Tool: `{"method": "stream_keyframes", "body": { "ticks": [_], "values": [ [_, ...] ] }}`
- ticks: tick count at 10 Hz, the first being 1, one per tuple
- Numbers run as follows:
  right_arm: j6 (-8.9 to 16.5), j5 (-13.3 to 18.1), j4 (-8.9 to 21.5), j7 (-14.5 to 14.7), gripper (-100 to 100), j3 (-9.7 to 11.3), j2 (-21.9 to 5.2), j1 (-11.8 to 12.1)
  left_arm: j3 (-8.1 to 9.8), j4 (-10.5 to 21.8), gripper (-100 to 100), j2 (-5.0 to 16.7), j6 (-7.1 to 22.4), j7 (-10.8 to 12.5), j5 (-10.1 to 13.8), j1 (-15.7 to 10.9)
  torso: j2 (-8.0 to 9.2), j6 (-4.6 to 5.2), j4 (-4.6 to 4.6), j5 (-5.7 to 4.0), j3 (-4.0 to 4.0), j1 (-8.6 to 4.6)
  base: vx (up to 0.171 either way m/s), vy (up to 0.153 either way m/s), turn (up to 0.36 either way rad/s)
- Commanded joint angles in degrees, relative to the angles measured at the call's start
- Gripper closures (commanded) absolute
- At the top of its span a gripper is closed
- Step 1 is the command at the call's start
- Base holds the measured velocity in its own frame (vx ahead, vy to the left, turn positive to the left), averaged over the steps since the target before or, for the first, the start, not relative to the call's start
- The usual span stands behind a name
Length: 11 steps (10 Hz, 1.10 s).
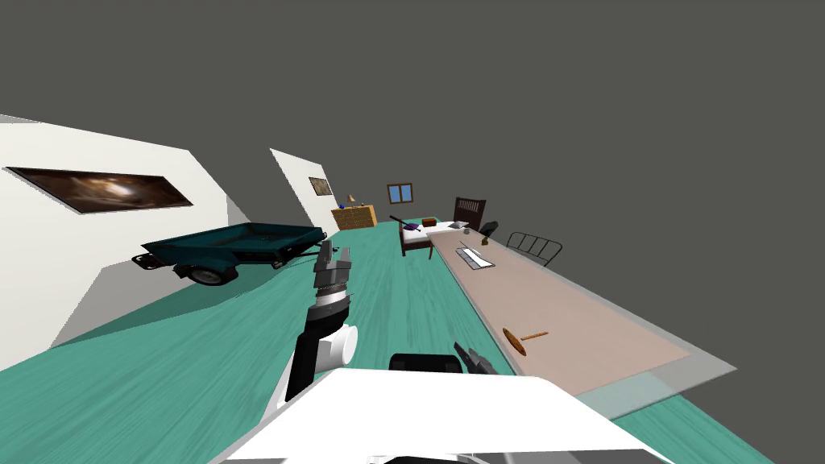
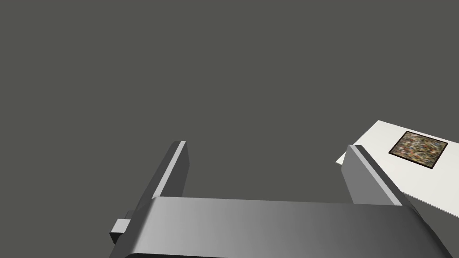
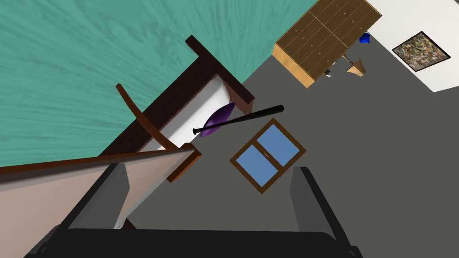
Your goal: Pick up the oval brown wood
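The oval brown wooden piece with a thin stick handle lies near the close end of a long pale pink table. My right gripper hangs low just left of that table end, a short way from the oval piece; in the right wrist view the right gripper is open and holds nothing, with the table's brown edge by one finger. My left gripper is raised over the green floor, well left of the table; the left wrist view shows the left gripper open and holding nothing.
A dark teal trailer stands on the left by the white wall. Farther off are a dark-framed bed with a black bat and a purple cushion, and a wooden dresser. A wire chair stands beyond the table, and a white flat item lies on it.
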Motion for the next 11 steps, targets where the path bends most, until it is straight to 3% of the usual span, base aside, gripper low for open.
{"method": "stream_keyframes", "body": {
  "ticks": [1, 2, 3, 4, 5, 6, 7, 8, 10, 11],
  "values": [
    [1.53, 1.98, 2.79, 0.73, -100, 2.86, -2.86, 1.93, 0.0, 0.0, 0, 0.0, 0.0, 0.0, 0.0, 0.0, 0.0, 0.0, 0.0, 0.0, 0.0, 0.0, 0.195, 0.069, 0.067],
    [1.53, 1.98, 2.79, 0.73, -100, 2.98, -3.52, 1.93, 0.0, 0.0, 0, 0.0, 0.0, 0.0, 0.0, 0.01, -0.14, 0.02, -0.04, 0.02, -0.08, 0.0, 0.152, 0.055, 0.013],
    [2.35, 3.3, 4.5, 1.22, -100, 5.01, -5.55, 2.51, 0.0, 0.0, 0, 0.0, 0.0, 0.0, 0.0, 0.0, -0.07, 0.01, -0.02, 0.01, -0.05, 0.0, 0.144, 0.072, 0.038],
    [2.35, 3.3, 5.47, 1.22, -100, 5.01, -5.55, 2.51, 0.0, 0.0, 0, 0.0, 0.0, 0.0, 0.0, 0.0, -0.04, 0.01, -0.01, 0.01, -0.03, 0.05, 0.115, 0.051, 0.016],
    [3.19, 4.58, 8.09, 1.7, -100, 6.97, -7.57, 3.06, 0.0, 0.0, 0, 0.0, 0.0, 0.0, 0.0, 0.0, 0.05, 0.0, 0.0, 0.02, 0.02, -0.02, 0.138, 0.061, 0.051],
    [3.19, 4.58, 8.09, 1.7, -100, 6.97, -7.57, 3.06, 0.0, 0.0, 0, 0.0, 0.0, 0.0, 0.0, 0.0, 0.01, 0.01, 0.0, 0.01, 0.0, 0.0, 0.105, 0.031, 0.016],
    [4.04, 5.83, 10.4, 2.18, -100, 8.85, -9.55, 3.56, 0.0, 0.0, 0, 0.0, 0.0, 0.0, 0.0, 0.0, 0.1, 0.01, 0.01, 0.0, 0.04, -0.09, 0.127, 0.013, 0.043],
    [4.04, 5.83, 10.64, 2.18, -100, 8.85, -9.55, 3.56, 0.0, 0.0, 0, 0.0, 0.0, 0.0, 0.0, 0.0, 0.06, 0.01, 0.01, -0.02, 0.03, -0.16, 0.118, 0.004, 0.024],
    [5.78, 8.16, 14.42, 3.11, -100, 12.32, -13.2, 4.33, 0.01, 0.0, 0, 0.01, 0.0, 0.0, 0.0, 0.0, 0.0, 0.0, 0.0, -0.04, 0.0, -0.24, 0.176, 0.002, 0.061],
    [5.78, 8.16, 15.17, 3.11, -100, 12.32, -13.24, 4.33, 0.01, 0.0, 0, 0.01, 0.0, 0.0, 0.0, 0.01, -0.19, -0.01, -0.04, -0.03, -0.11, -0.23, 0.168, 0.003, 0.025]
  ]
}}
